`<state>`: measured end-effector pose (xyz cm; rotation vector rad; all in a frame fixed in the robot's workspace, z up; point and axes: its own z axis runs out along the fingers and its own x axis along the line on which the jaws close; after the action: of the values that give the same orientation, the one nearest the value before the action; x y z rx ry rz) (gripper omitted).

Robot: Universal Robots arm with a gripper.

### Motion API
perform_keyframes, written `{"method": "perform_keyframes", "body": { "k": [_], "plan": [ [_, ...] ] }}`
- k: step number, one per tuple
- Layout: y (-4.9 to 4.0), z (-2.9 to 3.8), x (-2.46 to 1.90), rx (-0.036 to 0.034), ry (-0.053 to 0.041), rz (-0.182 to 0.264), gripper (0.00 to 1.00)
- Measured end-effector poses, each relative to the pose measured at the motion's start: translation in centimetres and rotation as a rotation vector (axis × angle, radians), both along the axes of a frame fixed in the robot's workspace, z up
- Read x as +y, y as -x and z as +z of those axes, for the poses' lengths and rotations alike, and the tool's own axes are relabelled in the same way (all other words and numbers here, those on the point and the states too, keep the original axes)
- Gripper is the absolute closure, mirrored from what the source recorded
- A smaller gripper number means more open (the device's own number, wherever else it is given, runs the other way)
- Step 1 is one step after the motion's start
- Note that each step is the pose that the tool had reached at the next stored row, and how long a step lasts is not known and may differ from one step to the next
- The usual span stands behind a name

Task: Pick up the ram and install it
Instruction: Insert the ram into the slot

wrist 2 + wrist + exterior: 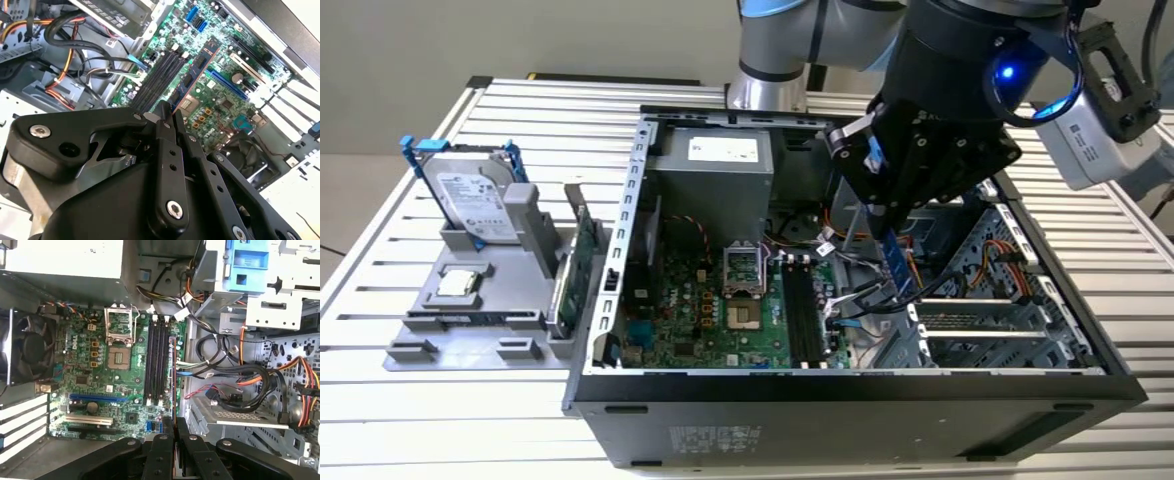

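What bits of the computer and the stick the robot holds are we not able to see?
1. Second wrist view: the black gripper covers the held end of the flat blue ram stick.
2. First wrist view: the stick is edge-on, so its chips are out of sight.
3. Exterior view: black cables crowd the stick's lower end, so contact with the black memory slots cannot be told.

Bright, even room light; few hard shadows.
The table [400,420] is washed pale, the computer case [854,425] is shaded inside, a blue lamp [1009,72] glows, and the gripper [167,107] is rendered near-black against the well-lit ram [197,67].
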<state>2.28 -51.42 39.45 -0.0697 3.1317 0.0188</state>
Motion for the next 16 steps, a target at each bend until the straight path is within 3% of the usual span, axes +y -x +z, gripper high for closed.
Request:
{"method": "perform_keyframes", "body": {
  "k": [9,16],
  "plan": [
    [0.00,-0.09,0.00,-0.0030,0.0002,-0.025,1.00],
    [0.00,-0.14,0.00,-0.0040,0.0002,-0.008,1.00]
  ]
}}
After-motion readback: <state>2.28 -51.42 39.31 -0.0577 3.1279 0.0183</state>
